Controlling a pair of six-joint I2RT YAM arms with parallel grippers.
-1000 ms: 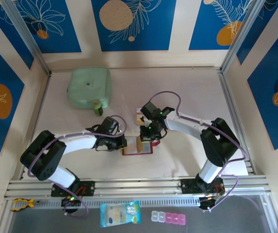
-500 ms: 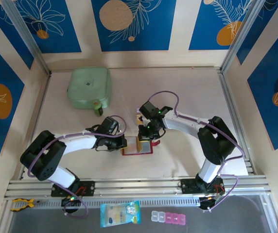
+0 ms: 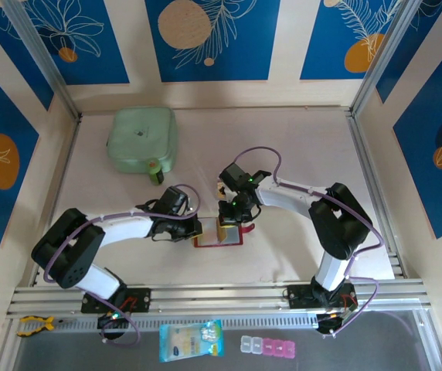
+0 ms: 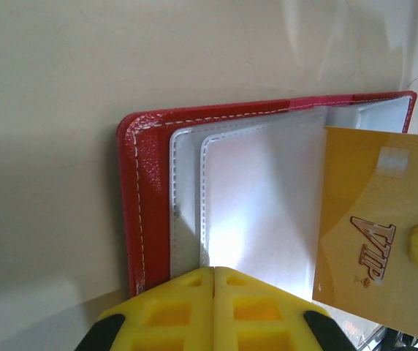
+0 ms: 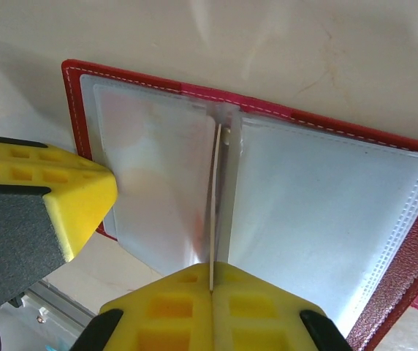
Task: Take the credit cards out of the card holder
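Observation:
The red card holder [image 3: 215, 241] lies open on the table with its clear pockets [image 4: 260, 197] facing up. My left gripper [image 4: 214, 272] is shut, with its tips resting on the left pocket page near the holder's edge [image 3: 199, 229]. My right gripper [image 5: 212, 281] is shut on a yellow credit card [image 4: 370, 234] printed "VIP". The card stands on edge over the holder's spine, seen edge-on [image 5: 213, 197]. From above, the right gripper [image 3: 227, 219] is right over the holder with the card [image 3: 225, 230] below it. The left gripper's fingers [image 5: 63, 197] sit just left of the card.
A pale green pouch [image 3: 142, 141] lies at the back left of the table. On the near ledge below the arm bases sit a flat packet [image 3: 192, 340] and a row of pink-and-clear little boxes [image 3: 267, 345]. Metal frame rails [image 3: 368, 178] border the table.
My right arm has edged slightly left with the card still in its grip. The left arm and the card holder have stayed put.

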